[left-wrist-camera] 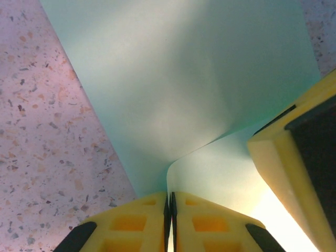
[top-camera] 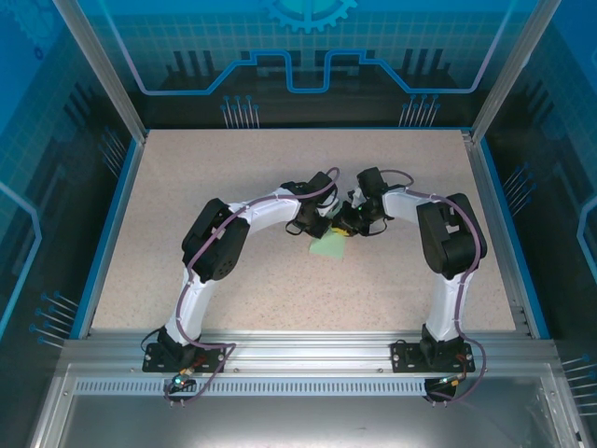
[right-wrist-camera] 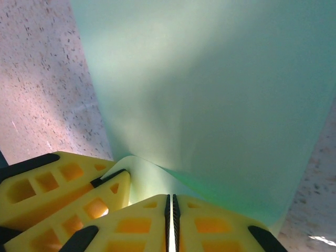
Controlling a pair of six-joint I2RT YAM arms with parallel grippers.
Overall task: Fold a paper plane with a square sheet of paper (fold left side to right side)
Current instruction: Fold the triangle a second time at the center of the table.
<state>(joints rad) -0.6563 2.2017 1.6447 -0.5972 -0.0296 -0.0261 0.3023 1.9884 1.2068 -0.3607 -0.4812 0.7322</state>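
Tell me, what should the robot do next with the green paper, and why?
The left claw and right claw are shut side by side on one lifted edge of the paper, the rest lying on the table. Probably carry that edge across to the opposite edge.

Bright, even overhead light on the speckled beige tabletop [top-camera: 280,280] around the thin pale mint-green paper sheet [left-wrist-camera: 173,79]; dim blue beyond. Close up, soft shading across the sheet, blown-out warm glare low down.
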